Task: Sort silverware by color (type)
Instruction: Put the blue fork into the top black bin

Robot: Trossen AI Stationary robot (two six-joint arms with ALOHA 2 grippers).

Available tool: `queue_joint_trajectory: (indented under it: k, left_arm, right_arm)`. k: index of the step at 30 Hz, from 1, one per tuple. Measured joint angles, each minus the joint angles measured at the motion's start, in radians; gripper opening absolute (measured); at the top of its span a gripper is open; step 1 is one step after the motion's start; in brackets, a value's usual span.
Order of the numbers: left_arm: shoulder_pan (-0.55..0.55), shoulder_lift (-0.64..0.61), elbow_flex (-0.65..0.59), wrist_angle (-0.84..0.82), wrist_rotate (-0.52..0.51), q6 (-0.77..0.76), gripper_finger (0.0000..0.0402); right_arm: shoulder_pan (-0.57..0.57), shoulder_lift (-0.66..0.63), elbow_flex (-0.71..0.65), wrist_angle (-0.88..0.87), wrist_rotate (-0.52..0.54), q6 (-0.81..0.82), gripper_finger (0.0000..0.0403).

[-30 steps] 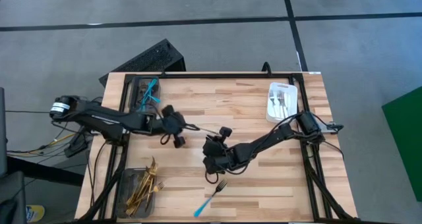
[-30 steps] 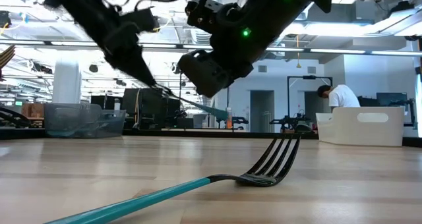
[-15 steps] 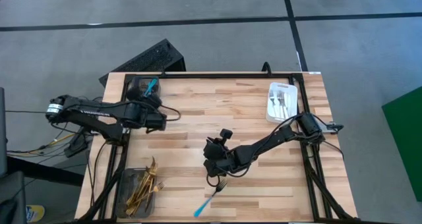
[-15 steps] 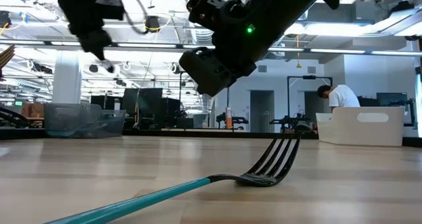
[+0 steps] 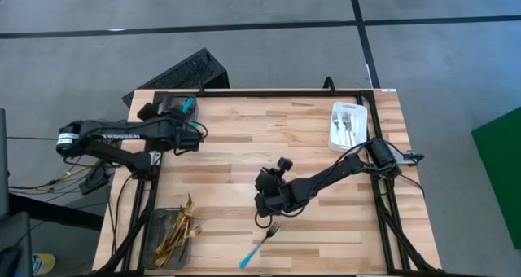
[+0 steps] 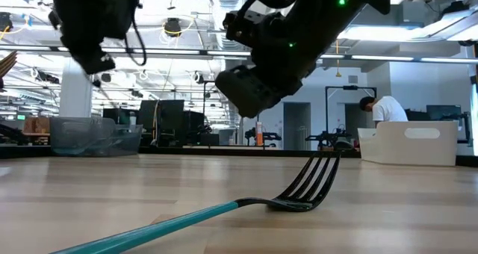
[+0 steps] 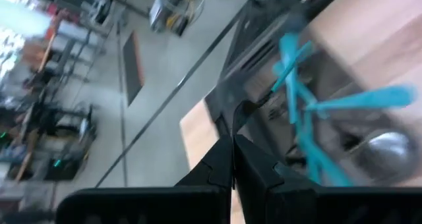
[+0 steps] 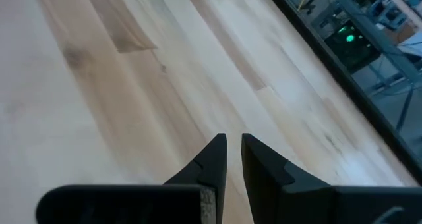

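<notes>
A fork with a turquoise handle [image 5: 260, 244] lies flat on the wooden table near its front edge, close up in the low view [image 6: 299, 190]. My right gripper [image 5: 264, 212] hovers just above and beyond the fork's tines, narrowly open and empty [image 8: 233, 145]. My left gripper [image 5: 163, 118] is at the far left by the grey tray [image 5: 173, 114], shut on a thin utensil with a turquoise handle. Several turquoise-handled pieces [image 7: 300, 112] lie in that tray.
A tray of gold silverware [image 5: 175, 232] stands at the near left corner. A white tray with silver pieces [image 5: 348, 126] stands at the far right. A black box [image 5: 183, 73] lies on the floor beyond the table. A person [image 6: 385, 108] is far off in the room.
My left gripper has swung from the table's middle toward the far left tray, rising and turning as it went. A thin utensil that stuck out from its fingers a second ago still shows there. The fork near the front edge has not moved.
</notes>
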Motion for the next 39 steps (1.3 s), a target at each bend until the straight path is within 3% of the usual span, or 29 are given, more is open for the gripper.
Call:
queue_joint_trajectory:
  k: [8,14,20,27,34,39]
  left_arm:
    - [0.122,0.002,-0.067,0.085,0.001,0.037,0.0005]
    - [0.126,0.001,-0.067,0.145,0.023,0.098,0.0061]
    - [0.112,0.0,-0.067,0.141,0.111,0.086,0.0127]
    - [-0.029,-0.018,-0.067,0.267,0.12,0.101,0.0153]
    - [-0.183,-0.078,-0.067,0.506,0.167,0.302,0.0154]
    - [-0.254,-0.112,-0.067,0.595,0.182,0.342,0.0154]
  right_arm:
    - [0.001,0.011,0.0,0.007,0.0,0.011,0.0073]
    - [-0.012,0.011,0.0,0.008,-0.078,0.009,0.0073]
    - [-0.003,0.011,0.0,-0.026,-0.352,-0.211,0.0073]
    - [0.025,-0.053,0.0,-0.046,-0.445,-0.342,0.0073]
    - [0.019,-0.103,0.0,0.016,-0.955,-0.513,0.0068]
    - [0.027,-0.073,0.002,0.062,-1.08,-0.55,0.0066]
